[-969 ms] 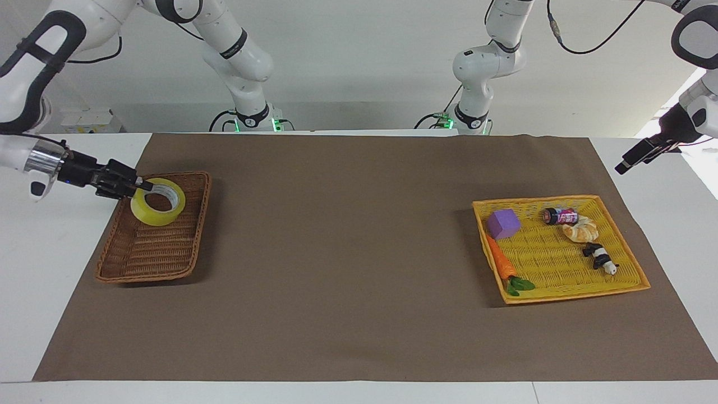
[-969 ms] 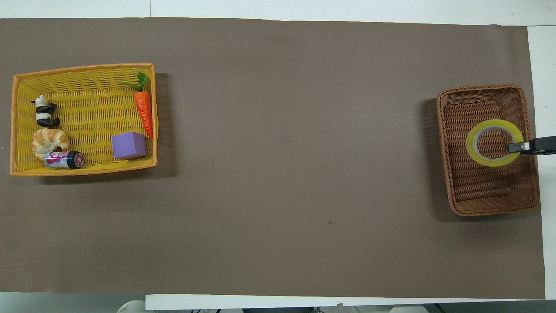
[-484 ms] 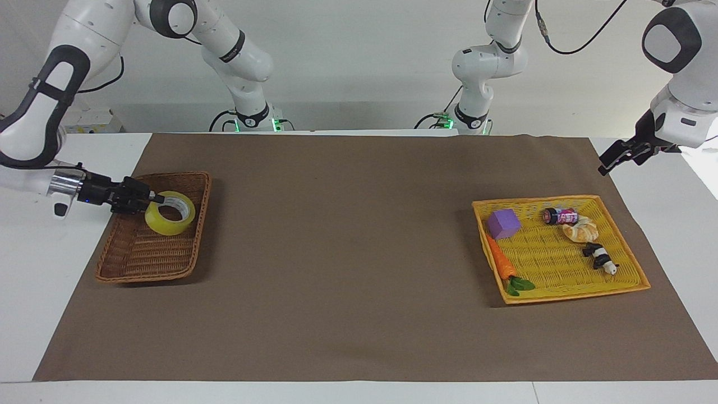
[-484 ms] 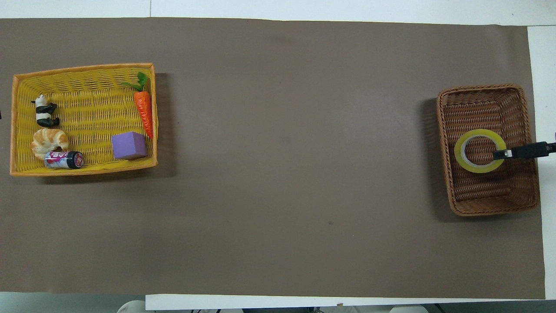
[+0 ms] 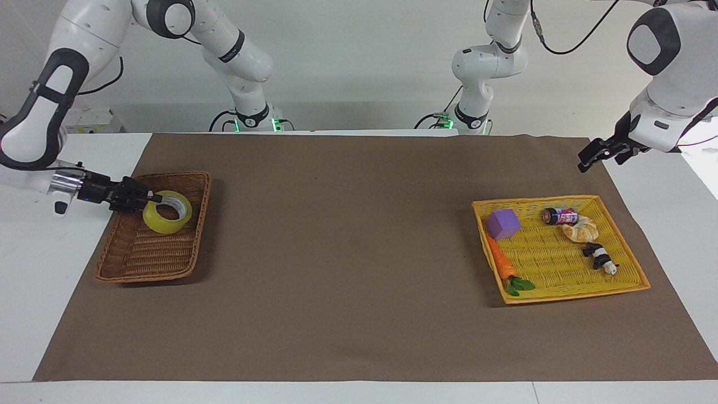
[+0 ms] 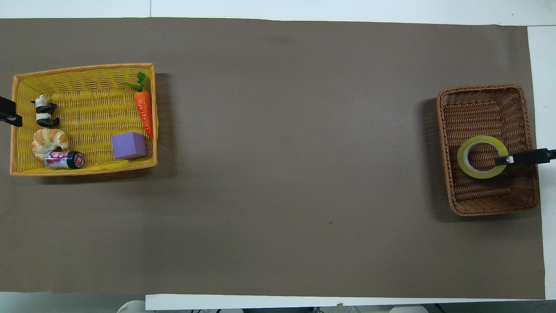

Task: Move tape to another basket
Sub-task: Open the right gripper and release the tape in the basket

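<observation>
The tape [image 5: 164, 225], a yellow roll with a pale core, sits low inside the brown wicker basket [image 5: 150, 275] at the right arm's end of the table. My right gripper [image 5: 153, 197] reaches in over the basket's rim and is shut on the roll's wall. From above, the tape [image 6: 461, 157] lies in the middle of the brown basket [image 6: 482, 88], with the right gripper [image 6: 502, 160] pinching its ring. My left gripper [image 5: 585, 164] hangs open and holds nothing, over the mat's edge beside the yellow basket [image 5: 561, 266].
The yellow basket [image 6: 87, 108] holds a purple cube [image 5: 503, 223], a carrot [image 5: 501, 261], a small can [image 5: 560, 215], a croissant [image 5: 580, 229] and a panda figure [image 5: 599, 257]. A brown mat [image 5: 348, 252] covers the table between the two baskets.
The right gripper has come down with the tape, from above the brown basket to low inside it. The left arm has swung in toward the yellow basket.
</observation>
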You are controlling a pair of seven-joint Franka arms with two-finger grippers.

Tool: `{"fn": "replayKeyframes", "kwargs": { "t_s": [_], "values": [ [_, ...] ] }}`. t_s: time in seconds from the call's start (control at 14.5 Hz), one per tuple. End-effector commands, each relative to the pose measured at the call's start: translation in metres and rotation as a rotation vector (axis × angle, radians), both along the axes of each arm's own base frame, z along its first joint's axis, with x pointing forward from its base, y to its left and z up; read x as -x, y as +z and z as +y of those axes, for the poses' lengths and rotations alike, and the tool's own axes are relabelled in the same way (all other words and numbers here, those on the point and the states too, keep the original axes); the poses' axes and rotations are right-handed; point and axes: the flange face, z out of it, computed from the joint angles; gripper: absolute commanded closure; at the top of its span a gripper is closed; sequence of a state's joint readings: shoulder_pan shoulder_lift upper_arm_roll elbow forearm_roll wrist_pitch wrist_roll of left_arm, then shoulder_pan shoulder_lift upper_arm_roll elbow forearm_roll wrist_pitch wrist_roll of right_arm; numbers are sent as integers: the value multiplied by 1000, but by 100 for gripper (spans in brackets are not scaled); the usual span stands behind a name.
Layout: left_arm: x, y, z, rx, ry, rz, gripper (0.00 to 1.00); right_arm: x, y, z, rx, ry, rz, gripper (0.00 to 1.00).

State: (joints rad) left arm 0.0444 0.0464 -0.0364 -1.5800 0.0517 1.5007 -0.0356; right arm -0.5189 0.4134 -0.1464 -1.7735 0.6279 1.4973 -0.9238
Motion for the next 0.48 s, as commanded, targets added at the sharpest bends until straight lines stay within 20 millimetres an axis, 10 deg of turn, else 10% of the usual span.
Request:
{"fn": "replayKeyframes", "kwargs": {
  "t_s": [0.0,0.07,0.28,0.42],
  "values": [
    [9,1,-5,17,-46,28,1,7,4,0,14,19,-21,94],
    [10,2,-8,17,-52,33,1,6,4,-3,31,19,-23,87],
    [11,6,-20,55,-64,34,1,1,5,-1,64,36,-26,0],
    [13,6,-25,57,-70,40,1,-5,13,-2,101,36,-57,0]
  ]
}}
